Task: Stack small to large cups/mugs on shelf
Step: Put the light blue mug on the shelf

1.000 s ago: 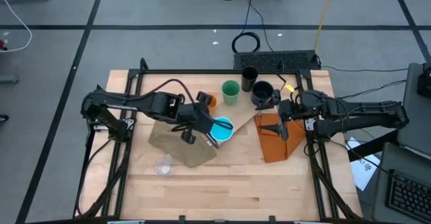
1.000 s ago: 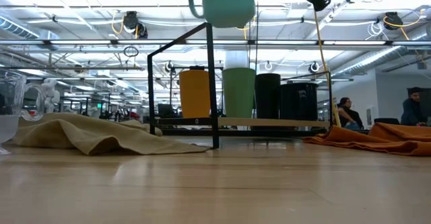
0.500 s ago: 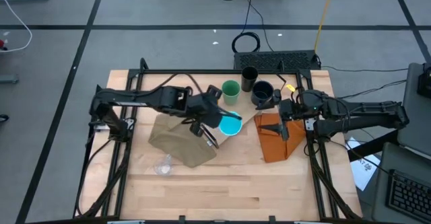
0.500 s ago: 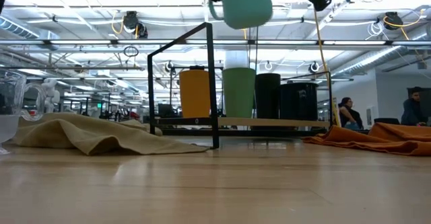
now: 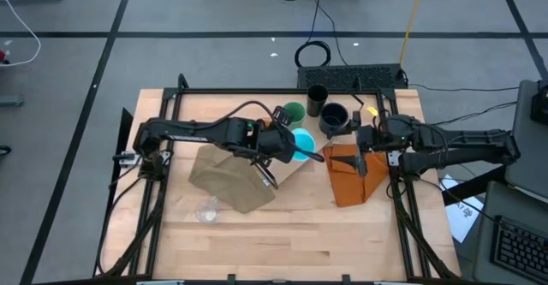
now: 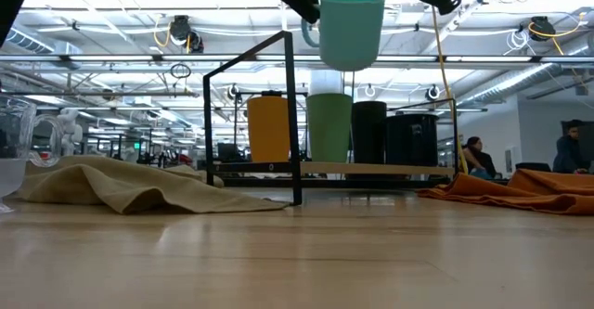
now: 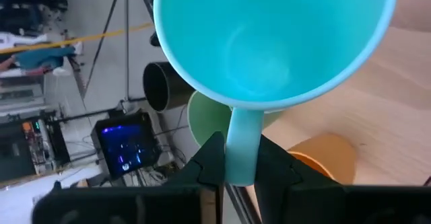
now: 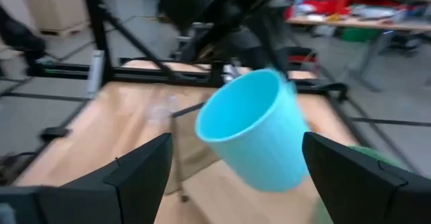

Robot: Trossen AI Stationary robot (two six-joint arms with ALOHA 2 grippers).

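Cups on the shelf (image 6: 371, 169) number four; left claw (image 7: 239, 158), clamped on the cyan mug (image 5: 302, 142), carries it over; clear cup (image 5: 206, 210) remains; right claw (image 5: 364, 141) gapes idle.

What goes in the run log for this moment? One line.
left gripper: shut on cyan mug handle, aloft near shelf | right gripper: open, over orange cloth | clear cup: on table

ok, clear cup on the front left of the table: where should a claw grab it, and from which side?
Take the clear cup by its rim, coming straight down from above. It seems to stand upright with its mouth up, beside the tan cloth but apart from it, and shows a handle. The left claw is shut on the cyan mug's handle, so the open right claw is the free one.
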